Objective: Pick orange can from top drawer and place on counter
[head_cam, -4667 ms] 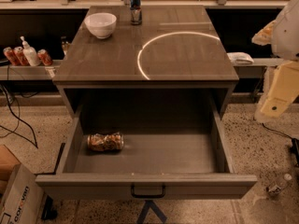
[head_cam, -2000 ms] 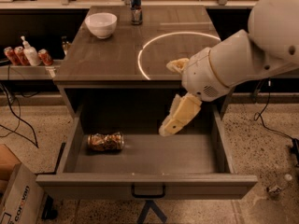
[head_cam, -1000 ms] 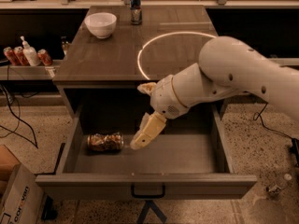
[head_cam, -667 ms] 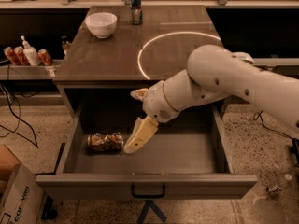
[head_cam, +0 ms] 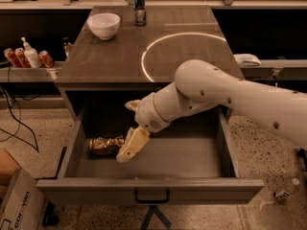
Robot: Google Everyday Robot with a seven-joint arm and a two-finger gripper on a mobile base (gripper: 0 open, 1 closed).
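Note:
The orange can (head_cam: 104,145) lies on its side in the left part of the open top drawer (head_cam: 201,189), whose dark handle (head_cam: 151,196) sits at the middle of the front panel. My gripper (head_cam: 130,146) hangs down into the drawer on the white arm and sits right at the can's right end. I cannot tell whether it touches the can. The counter (head_cam: 115,56) above the drawer bears a bright white arc (head_cam: 152,47).
A white bowl (head_cam: 103,25) and a tall blue-and-silver can (head_cam: 139,6) stand at the back of the counter. Red cans (head_cam: 14,56) and a soap bottle (head_cam: 31,55) sit on the left shelf. A cardboard box (head_cam: 19,205) is on the floor at left, a plastic bottle (head_cam: 283,191) at right.
My arm came in from the right and swung down and leftward into the drawer, bringing the gripper up to the can. The can has not moved.

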